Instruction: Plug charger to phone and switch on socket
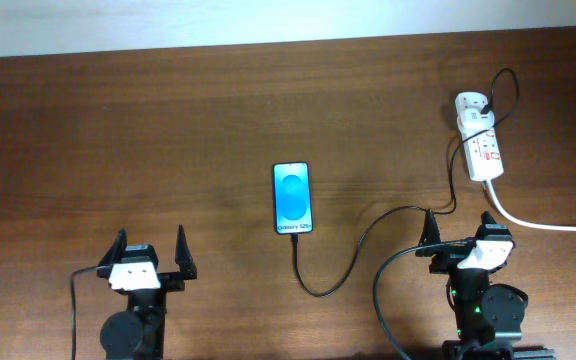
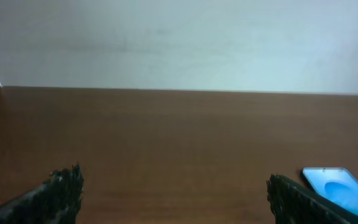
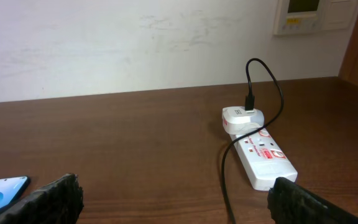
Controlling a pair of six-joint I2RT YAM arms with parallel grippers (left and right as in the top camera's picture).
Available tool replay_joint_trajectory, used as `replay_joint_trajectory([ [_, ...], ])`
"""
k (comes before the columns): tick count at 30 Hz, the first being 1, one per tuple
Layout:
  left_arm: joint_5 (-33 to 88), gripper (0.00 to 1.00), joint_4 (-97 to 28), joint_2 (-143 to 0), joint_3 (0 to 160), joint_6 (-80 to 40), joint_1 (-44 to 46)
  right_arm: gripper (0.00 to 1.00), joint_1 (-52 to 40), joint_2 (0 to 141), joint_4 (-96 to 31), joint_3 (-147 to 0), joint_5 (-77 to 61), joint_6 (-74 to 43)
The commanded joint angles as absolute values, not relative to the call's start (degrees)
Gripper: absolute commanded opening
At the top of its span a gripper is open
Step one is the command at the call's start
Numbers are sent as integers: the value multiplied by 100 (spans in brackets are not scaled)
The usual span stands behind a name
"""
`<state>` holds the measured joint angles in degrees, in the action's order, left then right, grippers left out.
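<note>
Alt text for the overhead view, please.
A lit blue phone lies on a brown table, with the black charger cable looping from its near end to a white adapter in the socket at far right. The left hand and right hand rest open and empty nearby.

The phone (image 1: 292,198) lies left of the socket (image 1: 482,145), the charger (image 1: 473,108) running between them.
</note>
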<state>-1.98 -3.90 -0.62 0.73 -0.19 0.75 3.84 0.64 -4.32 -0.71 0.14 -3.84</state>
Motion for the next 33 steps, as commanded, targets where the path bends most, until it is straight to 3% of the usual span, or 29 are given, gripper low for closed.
replay_joint_trajectory([
  [1, -246, 99, -462, -27, 47, 489, 43, 99, 333, 19, -460, -32, 25, -342],
  [33, -130, 99, -473, -30, 51, 419, 43, 99, 333, 19, -460, -32, 25, -342],
])
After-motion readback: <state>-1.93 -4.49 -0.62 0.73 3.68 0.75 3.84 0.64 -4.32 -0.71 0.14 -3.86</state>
